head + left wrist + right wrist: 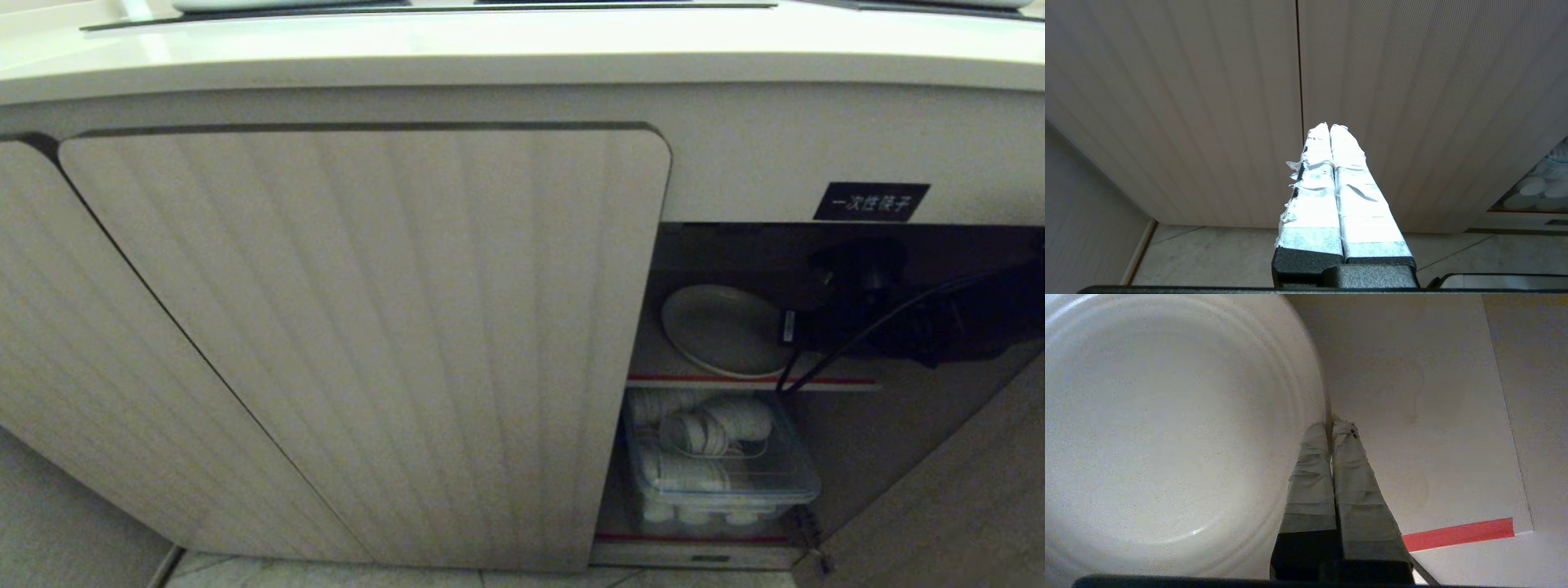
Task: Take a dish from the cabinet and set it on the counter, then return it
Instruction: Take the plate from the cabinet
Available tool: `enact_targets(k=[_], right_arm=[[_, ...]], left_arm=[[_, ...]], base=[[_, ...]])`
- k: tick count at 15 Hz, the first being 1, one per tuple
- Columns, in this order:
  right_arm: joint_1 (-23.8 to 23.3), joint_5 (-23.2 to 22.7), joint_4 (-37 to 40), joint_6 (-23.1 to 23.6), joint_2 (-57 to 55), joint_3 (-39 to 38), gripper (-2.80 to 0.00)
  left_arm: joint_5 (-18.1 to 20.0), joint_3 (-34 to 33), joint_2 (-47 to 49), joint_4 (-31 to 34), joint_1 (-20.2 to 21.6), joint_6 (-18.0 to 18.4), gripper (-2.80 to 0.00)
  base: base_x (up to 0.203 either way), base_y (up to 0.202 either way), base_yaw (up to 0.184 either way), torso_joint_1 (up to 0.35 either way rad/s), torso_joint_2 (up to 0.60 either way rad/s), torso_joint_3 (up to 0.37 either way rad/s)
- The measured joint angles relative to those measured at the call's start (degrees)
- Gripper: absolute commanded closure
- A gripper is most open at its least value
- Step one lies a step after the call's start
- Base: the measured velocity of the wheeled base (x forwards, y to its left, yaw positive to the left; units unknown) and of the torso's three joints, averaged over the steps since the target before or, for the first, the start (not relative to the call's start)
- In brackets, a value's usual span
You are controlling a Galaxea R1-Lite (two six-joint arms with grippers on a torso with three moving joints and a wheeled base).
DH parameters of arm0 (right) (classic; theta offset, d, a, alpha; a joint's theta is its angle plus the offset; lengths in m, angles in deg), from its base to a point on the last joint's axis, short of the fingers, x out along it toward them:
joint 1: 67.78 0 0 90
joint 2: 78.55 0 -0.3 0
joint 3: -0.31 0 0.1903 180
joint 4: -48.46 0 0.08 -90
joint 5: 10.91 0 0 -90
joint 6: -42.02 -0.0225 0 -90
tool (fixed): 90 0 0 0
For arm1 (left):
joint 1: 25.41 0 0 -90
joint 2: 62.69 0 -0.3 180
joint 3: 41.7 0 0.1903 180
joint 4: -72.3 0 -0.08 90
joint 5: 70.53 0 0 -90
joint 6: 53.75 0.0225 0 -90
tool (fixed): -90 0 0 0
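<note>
Right wrist view shows my right gripper (1331, 426) pinched on the rim of the dish (1167, 428), which lies on the cabinet's (367, 343) red-edged upper shelf (1457, 535). I should lift gently and level; glazed, ringed ceramic slips easily. My left gripper (1329, 127) idles closed.

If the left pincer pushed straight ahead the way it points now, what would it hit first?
Most likely the closed ribbed cabinet door. The left pincer, shut, points right at the seam between two door panels, with nothing in between; the gap to the door is hard to judge.
</note>
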Motion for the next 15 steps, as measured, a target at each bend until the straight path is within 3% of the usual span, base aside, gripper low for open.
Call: enact_targets(k=[15], right_arm=[[0.14, 0.37, -4.6, -0.19, 2.03, -5.56, 0.0]], left_arm=[[0.0, 0.0, 0.0, 0.0, 0.0, -0.01, 0.0]], base=[[0.0, 0.0, 0.0, 0.0, 0.0, 0.0]])
